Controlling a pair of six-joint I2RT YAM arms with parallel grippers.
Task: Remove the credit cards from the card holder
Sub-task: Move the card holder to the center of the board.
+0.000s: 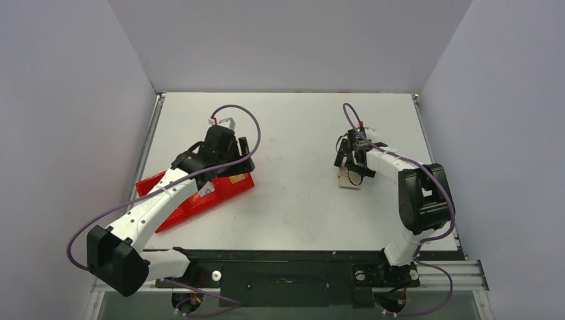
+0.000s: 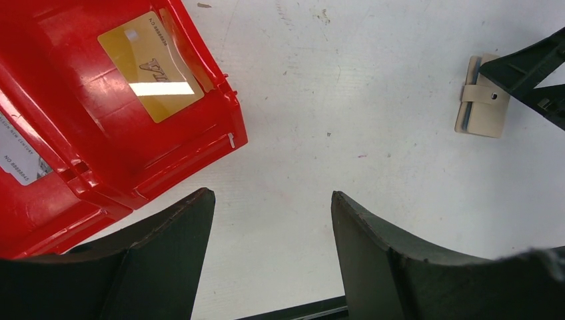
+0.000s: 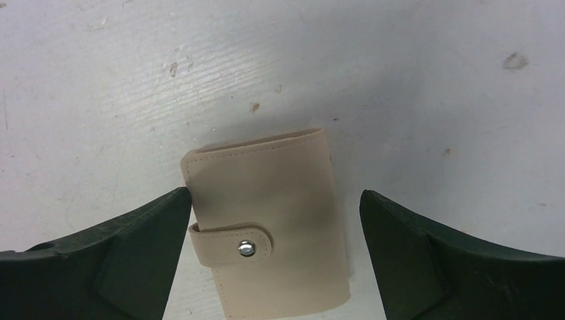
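White table [image 1: 293,207], grey-walled cell: beige card holder [image 3: 266,220] lies flat, snap [image 3: 246,249] fastened, between right jaws, spread wide, gripping nothing. Left jaws, likewise released, hover beside red tray [image 2: 200,153], where gold card [image 2: 150,67] and pale card [image 2: 20,157] rest in separate compartments. If cards remain inside: likely pin holder, hook strap tab at free end, pop snap without dragging case.

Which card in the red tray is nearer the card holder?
The gold card, at the tray end facing the card holder; the white card lies farther off.
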